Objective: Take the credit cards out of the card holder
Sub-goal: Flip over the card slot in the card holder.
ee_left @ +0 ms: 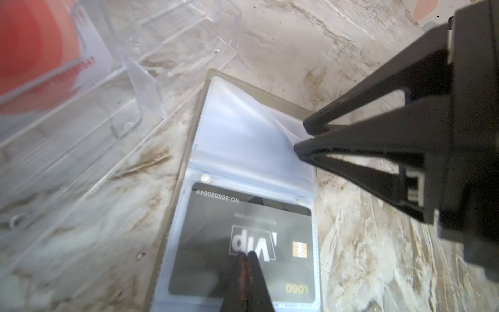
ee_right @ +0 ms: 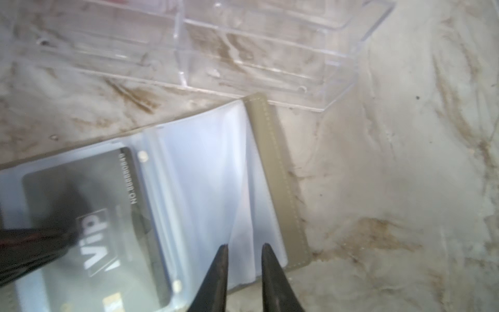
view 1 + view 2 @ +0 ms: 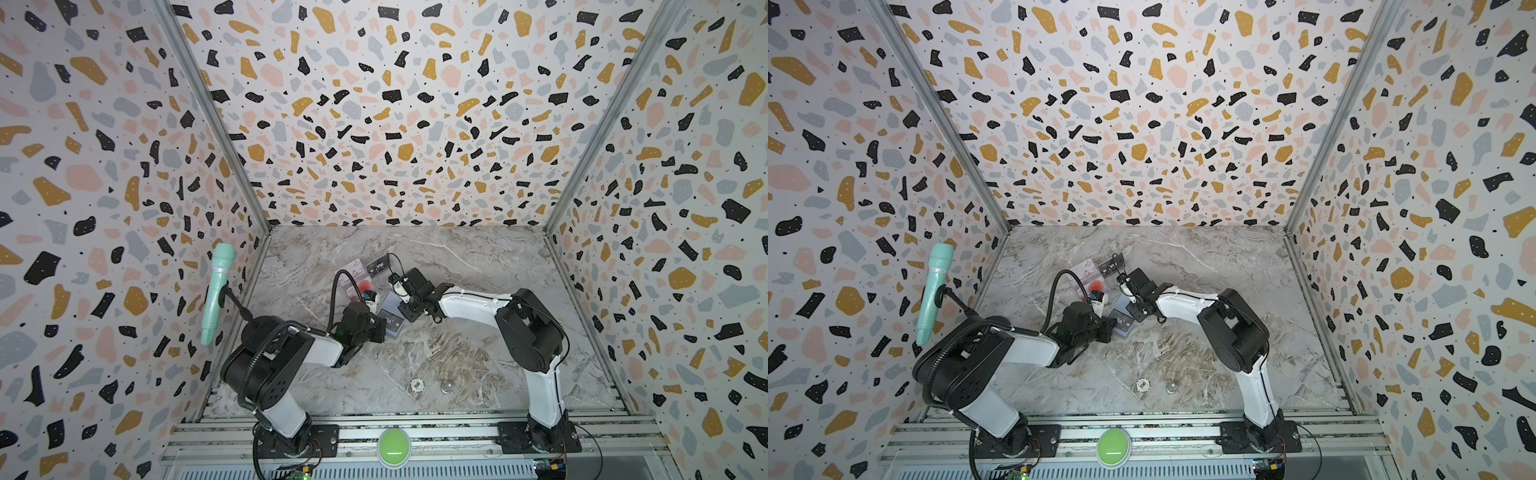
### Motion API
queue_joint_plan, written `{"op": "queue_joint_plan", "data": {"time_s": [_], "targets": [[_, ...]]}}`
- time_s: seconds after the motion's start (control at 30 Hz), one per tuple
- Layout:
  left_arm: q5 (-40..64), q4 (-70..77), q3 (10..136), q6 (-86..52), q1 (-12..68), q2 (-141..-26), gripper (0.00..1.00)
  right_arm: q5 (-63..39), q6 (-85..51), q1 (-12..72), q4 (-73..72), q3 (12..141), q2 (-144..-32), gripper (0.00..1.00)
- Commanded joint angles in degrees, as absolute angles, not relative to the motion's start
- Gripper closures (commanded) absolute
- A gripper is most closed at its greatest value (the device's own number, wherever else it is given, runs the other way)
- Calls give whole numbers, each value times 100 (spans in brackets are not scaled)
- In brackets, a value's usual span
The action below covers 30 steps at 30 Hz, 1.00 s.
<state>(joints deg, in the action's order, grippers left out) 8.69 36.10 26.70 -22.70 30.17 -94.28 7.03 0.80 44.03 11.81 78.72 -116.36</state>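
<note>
While card holder (image 1: 243, 129) lies open | taupe, stitched | blk VIP card (image 1: 205, 229)

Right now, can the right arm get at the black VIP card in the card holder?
Probably not yet: the VIP card lies inside a clear sleeve with the shut left gripper pressing on it, and the right gripper straddles a loose sleeve on the other half of the card holder.
</note>
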Motion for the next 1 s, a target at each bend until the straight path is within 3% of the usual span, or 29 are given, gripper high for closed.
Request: {"op": "queue_joint_plan", "data": {"time_s": [0.0, 0.13, 0.27, 0.37, 0.63, 0.97], "targets": [[892, 3174, 2478, -2232, 3050, -9413, 97, 796, -211, 4142, 1253, 8166, -11721, 77], [895, 3168, 2461, -2250, 3050, -9362, 97, 191, -338, 3884, 1408, 8357, -11774, 72], [889, 3138, 2433, -2274, 3050, -9236, 97, -1452, -294, 3526, 1363, 8202, -11458, 42], [882, 3102, 2419, -2271, 3050, -9164, 97, -2234, -290, 3275, 1358, 8119, -11350, 32], [883, 3097, 2354, -2281, 3050, -9053, 97, -3027, -451, 3033, 1399, 8306, -11780, 33], [896, 3155, 2268, -2303, 3050, -8992, 97, -2998, -501, 3027, 1519, 8473, -12135, 46]]}}
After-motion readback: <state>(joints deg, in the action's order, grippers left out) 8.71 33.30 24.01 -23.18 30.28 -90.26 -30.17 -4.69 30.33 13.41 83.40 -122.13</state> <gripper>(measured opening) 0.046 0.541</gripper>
